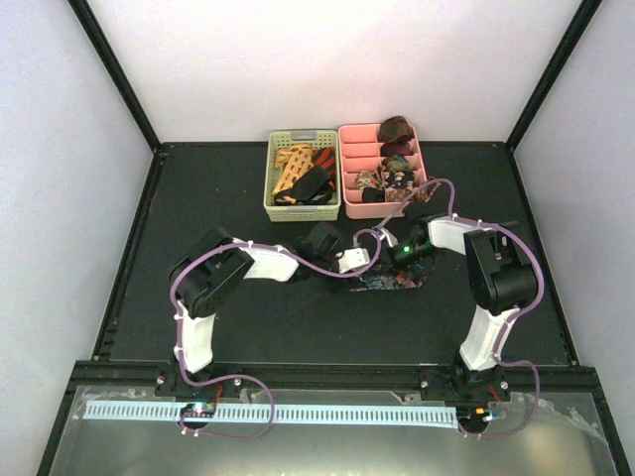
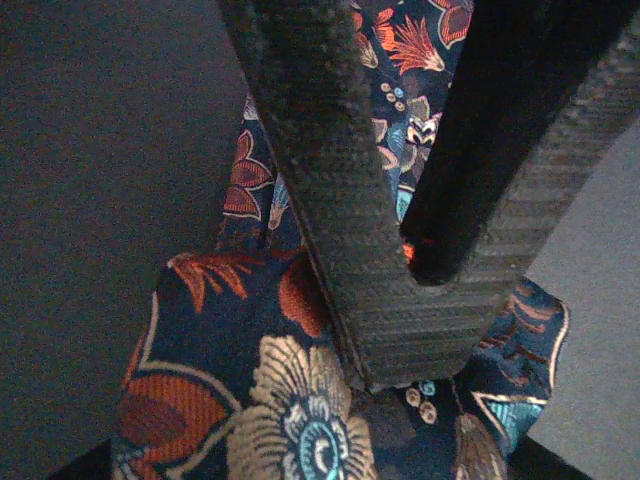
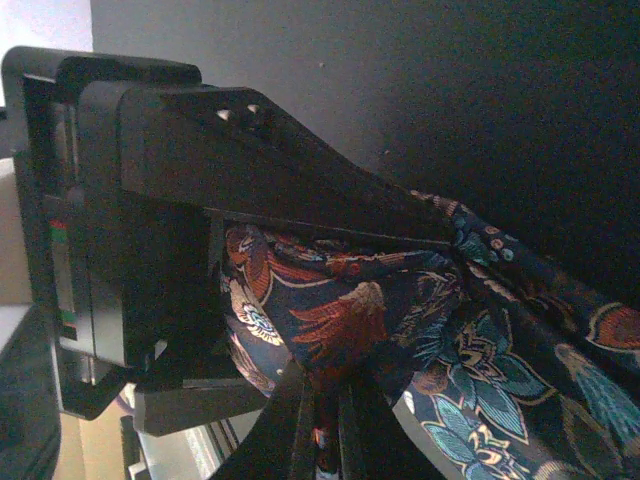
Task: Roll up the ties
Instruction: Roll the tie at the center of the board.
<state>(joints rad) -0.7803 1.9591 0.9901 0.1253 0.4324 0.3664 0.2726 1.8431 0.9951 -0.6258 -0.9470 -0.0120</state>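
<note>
The dark navy floral tie point(image 1: 393, 282) lies bunched on the black counter point(image 1: 248, 317), a little to the 3 o'clock side of its middle in the top view, with both arms meeting over it. The left hand point(image 2: 418, 300) reaches in from about 9 o'clock. In its own wrist view its two black fingers are drawn nearly together, with only a sliver of the patterned fabric pinched between the tips and more of the tie spread beneath them. The right hand point(image 3: 320, 440) comes in from about 2 o'clock. Its thin fingers stand close together at the bottom of its wrist view with a strip of the cloth caught between them. Just above them a folded bulge of the tie is tucked under the left hand's finger.

At 11 o'clock from the floral tie, well apart from it at the far edge of the counter, stands a pale green slatted basket point(image 1: 272, 203). It holds an orange lattice tie point(image 1: 293, 167) and a black tie point(image 1: 311, 185). Just beside it, at 12 o'clock from the floral tie, a pink divided tray point(image 1: 344, 169) holds coiled ties point(image 1: 395, 129) in its compartments.
</note>
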